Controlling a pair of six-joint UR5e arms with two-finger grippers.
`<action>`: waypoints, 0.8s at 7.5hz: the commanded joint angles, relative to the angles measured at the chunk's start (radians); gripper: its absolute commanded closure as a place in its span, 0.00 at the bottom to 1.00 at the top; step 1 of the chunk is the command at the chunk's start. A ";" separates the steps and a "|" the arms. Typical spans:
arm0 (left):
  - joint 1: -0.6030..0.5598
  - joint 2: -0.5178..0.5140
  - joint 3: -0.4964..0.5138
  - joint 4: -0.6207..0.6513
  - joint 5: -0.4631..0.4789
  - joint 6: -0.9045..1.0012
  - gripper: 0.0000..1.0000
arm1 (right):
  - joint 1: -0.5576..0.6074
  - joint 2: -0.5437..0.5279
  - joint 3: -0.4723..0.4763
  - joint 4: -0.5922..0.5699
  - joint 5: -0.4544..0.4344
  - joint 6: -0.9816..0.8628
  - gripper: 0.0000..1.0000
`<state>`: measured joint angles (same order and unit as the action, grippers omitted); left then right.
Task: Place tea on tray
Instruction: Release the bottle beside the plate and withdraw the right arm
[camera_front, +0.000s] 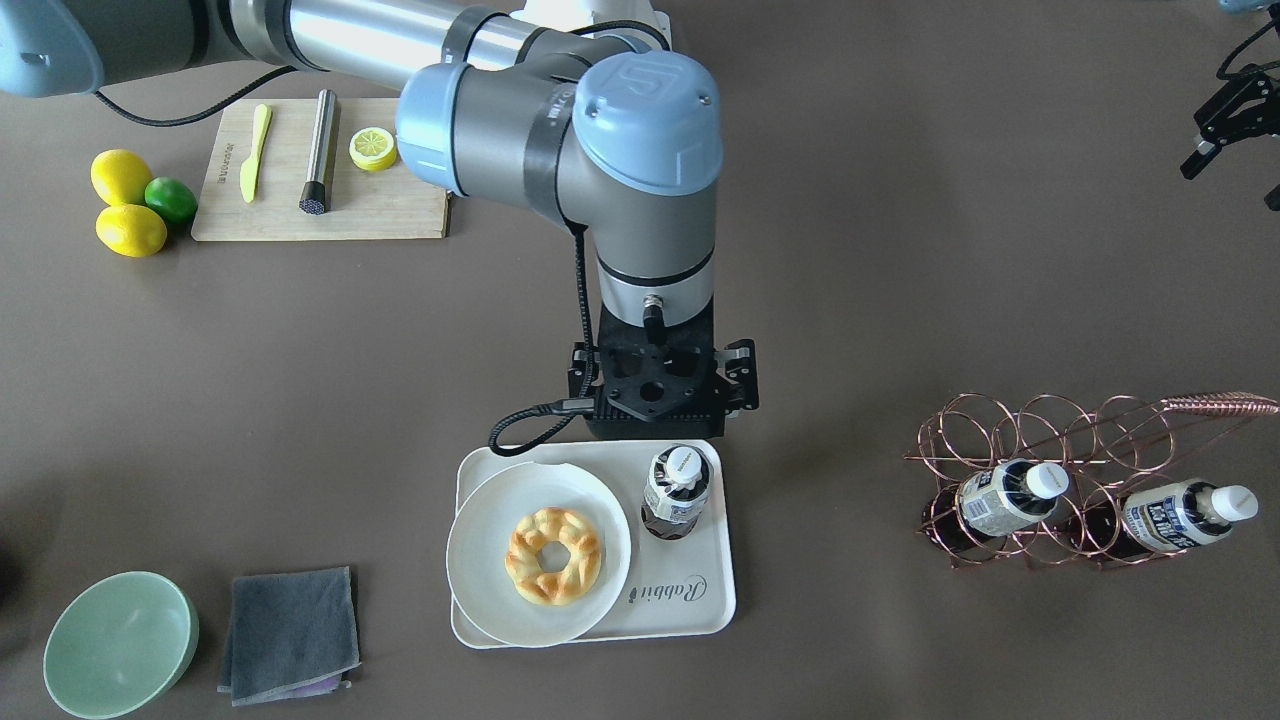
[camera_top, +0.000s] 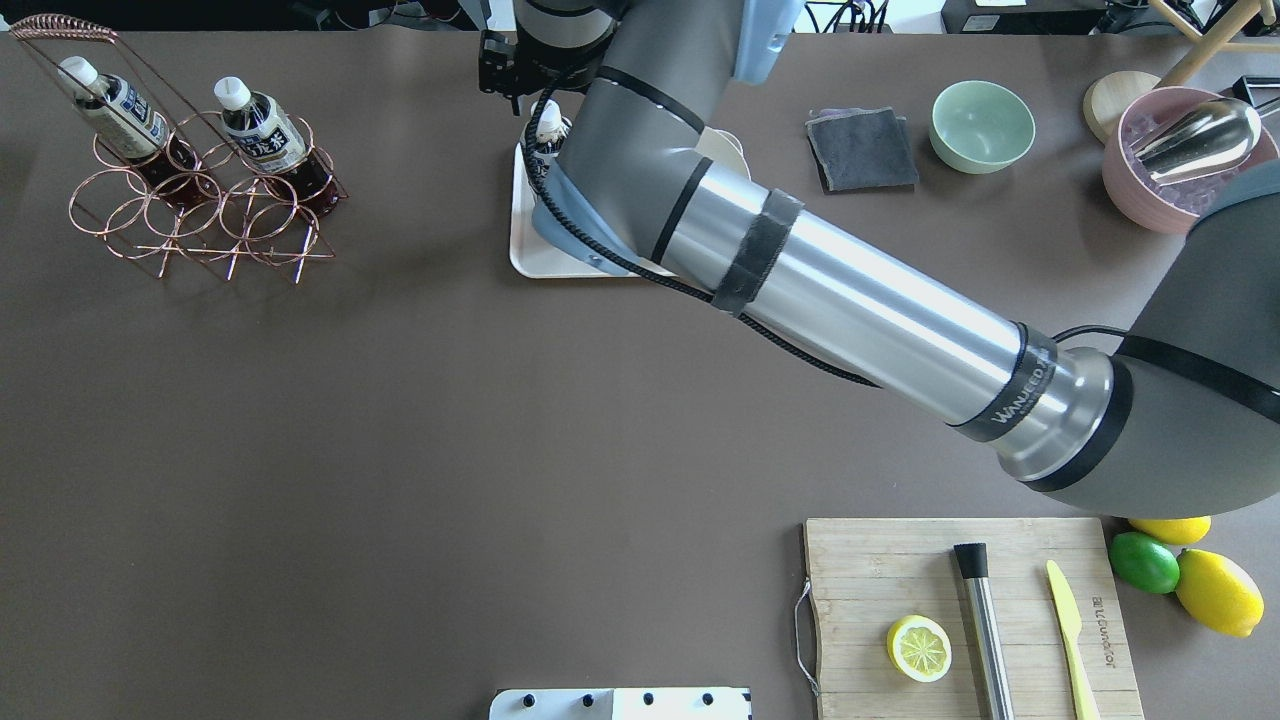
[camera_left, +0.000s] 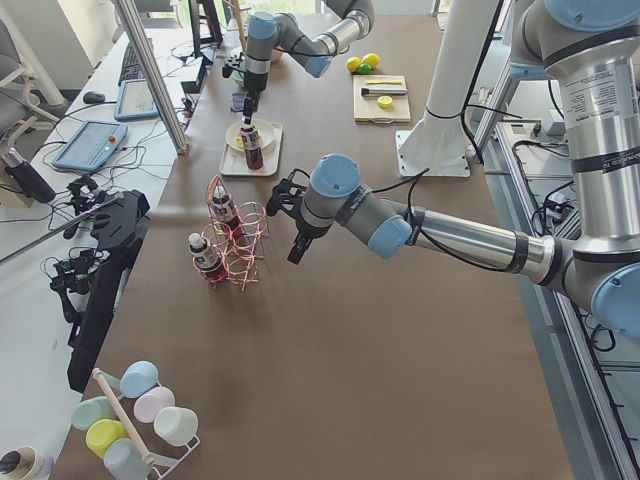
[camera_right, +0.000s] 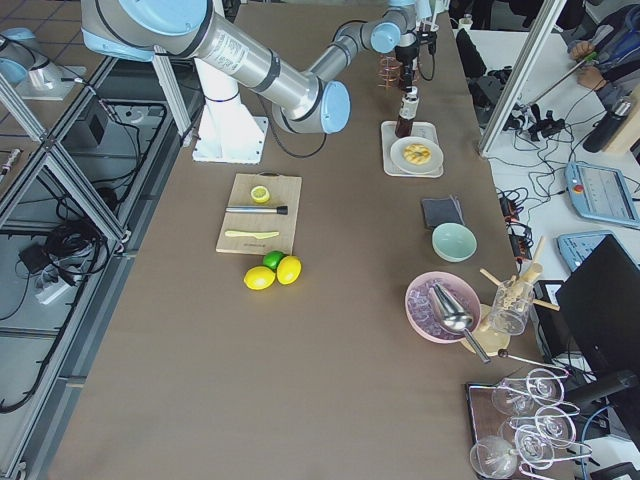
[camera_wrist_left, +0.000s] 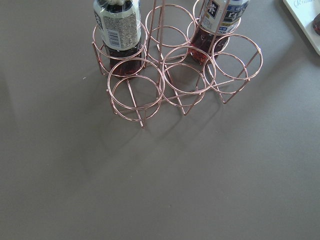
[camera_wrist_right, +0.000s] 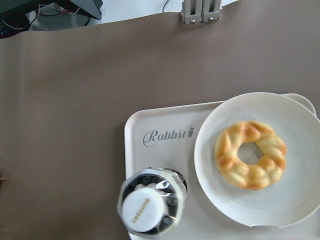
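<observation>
The tea (camera_front: 676, 490) stands upright on the tray (camera_front: 700, 610), beside the plate (camera_front: 480, 560). Raise your right arm (camera_front: 660, 385) straight up, clear of the cap. Its fingers are open. The left fingers (camera_front: 1195, 160) look spread and empty. The tray reads "Rabbit"; the bottle label is illegible.

The tea (camera_front: 676, 492) is reddish-brown, white-capped; the tray (camera_front: 715, 545) cream with grey script; the plate (camera_front: 480, 560) white.
</observation>
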<state>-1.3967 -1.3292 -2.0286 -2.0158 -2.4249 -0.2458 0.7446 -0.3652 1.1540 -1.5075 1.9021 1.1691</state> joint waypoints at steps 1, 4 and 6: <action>-0.016 -0.021 -0.004 0.113 -0.045 -0.007 0.04 | 0.138 -0.229 0.362 -0.251 0.135 -0.234 0.00; -0.070 -0.039 0.014 0.230 -0.051 0.014 0.04 | 0.411 -0.635 0.675 -0.313 0.333 -0.672 0.00; -0.077 -0.038 0.017 0.232 -0.052 0.019 0.04 | 0.611 -0.860 0.711 -0.321 0.408 -1.032 0.00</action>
<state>-1.4656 -1.3672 -2.0154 -1.7968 -2.4760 -0.2319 1.1822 -1.0326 1.8263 -1.8199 2.2342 0.4415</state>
